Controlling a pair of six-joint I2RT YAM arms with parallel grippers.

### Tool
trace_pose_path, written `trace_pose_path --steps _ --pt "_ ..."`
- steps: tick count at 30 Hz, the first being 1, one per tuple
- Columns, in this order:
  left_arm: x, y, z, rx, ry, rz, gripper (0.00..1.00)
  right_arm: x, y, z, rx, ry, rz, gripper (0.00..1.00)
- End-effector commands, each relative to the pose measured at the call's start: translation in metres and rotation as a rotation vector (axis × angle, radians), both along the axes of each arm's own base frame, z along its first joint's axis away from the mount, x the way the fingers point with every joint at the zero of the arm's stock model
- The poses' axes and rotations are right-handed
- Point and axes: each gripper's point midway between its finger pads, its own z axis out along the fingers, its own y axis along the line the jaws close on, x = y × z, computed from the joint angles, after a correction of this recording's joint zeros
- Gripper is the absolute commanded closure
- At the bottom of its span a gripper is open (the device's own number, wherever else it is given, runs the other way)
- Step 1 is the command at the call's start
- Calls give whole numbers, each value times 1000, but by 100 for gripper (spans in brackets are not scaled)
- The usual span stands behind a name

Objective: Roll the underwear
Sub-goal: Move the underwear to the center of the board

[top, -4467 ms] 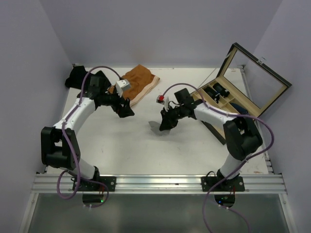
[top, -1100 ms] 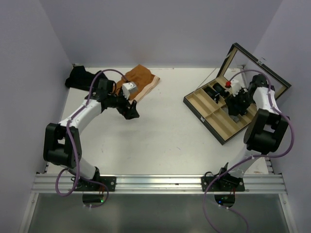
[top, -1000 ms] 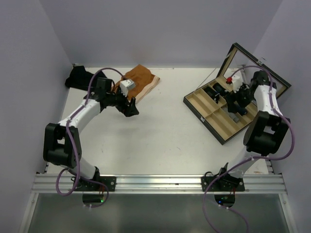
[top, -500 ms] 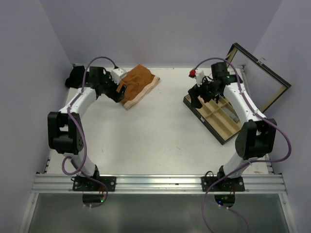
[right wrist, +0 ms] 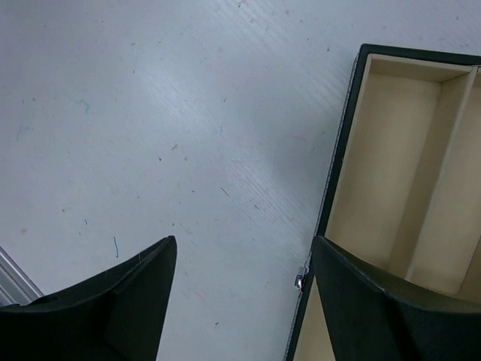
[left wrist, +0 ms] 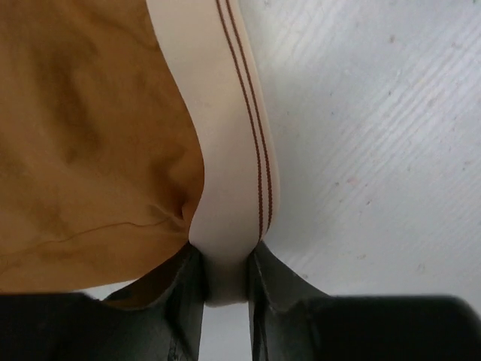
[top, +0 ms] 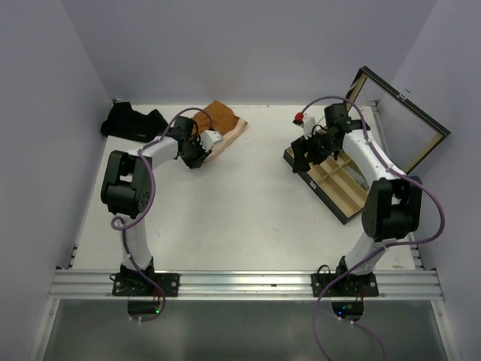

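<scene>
The rust-orange briefs [top: 222,120] are found at the far side of the surface [top: 225,218], left of centre, lying spread and flat, with no roll formed yet. Their cream waistband [left wrist: 229,135] is pinched at one end between the jaws of the left gripper [left wrist: 225,265], so the first turn is judged to be only at its start. A heap of dark underwear [top: 131,122] is seen in the far left corner, well apart from either gripper and not rolled.

Over on the right, the right gripper [right wrist: 244,301] is held with its jaws spread and nothing between them, above the left corner of the wooden box [right wrist: 391,188]. Only pale lining is shown in the compartments in its view. The glass lid [top: 402,124] is propped open.

Only part of the task is judged to be left: the orange pair is to be rolled, then the dark ones.
</scene>
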Motion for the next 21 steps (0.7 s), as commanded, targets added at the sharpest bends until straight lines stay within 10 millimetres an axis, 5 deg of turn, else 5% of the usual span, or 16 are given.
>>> trace_pose_path --steps 1,3,8,11,13,16,21 --pt "-48 12 -35 91 152 -82 74 -1 7 9 45 -14 1 24" --pt "-78 11 -33 87 211 -147 84 -2 9 13 53 -27 12 27" --pt "-179 14 -30 75 371 -418 92 -9 15 17 75 -32 39 34" --pt "-215 21 -12 65 372 -509 88 -12 26 17 72 -41 65 37" --pt "-233 25 -10 59 373 -540 73 -15 37 14 83 -30 69 37" --pt "-238 28 -1 68 322 -541 57 -20 62 1 72 -20 89 36" --pt "-215 25 27 20 162 -468 36 -27 101 -20 34 -45 180 40"
